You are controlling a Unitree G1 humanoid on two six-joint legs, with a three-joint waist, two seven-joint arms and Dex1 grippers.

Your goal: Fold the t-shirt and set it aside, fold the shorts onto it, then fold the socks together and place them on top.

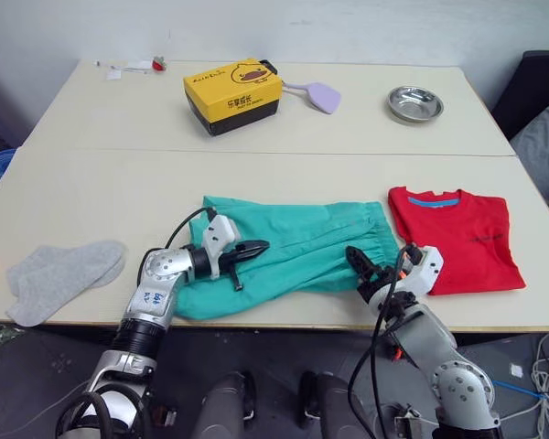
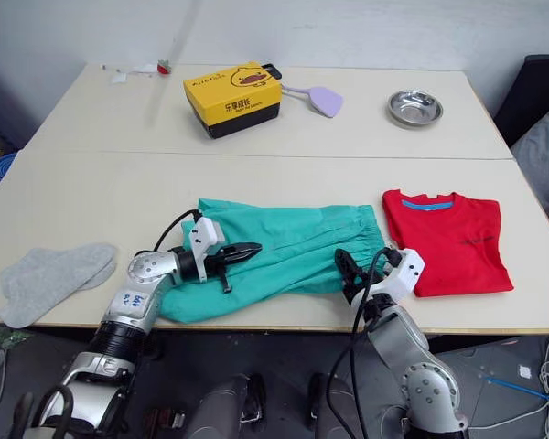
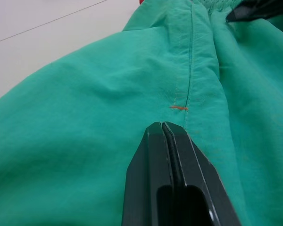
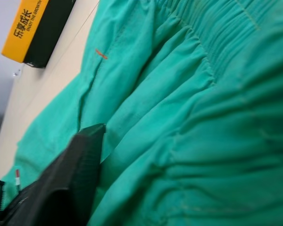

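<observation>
Shorts point(image 1: 293, 242) thin, limp, prob slippery; grab at waistband + hem edge. Left gripper point(image 1: 252, 249) pinched closed, empty, over cloth. Right gripper point(image 1: 359, 260) at waistband, part open.

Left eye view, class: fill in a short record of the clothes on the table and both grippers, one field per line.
t-shirt: folded, set aside on the table's right
shorts: spread flat mid-table, beside the t-shirt
socks: loose pair at far left
left gripper: shut, over the shorts' leg end
right gripper: at the shorts' gathered waist
</observation>
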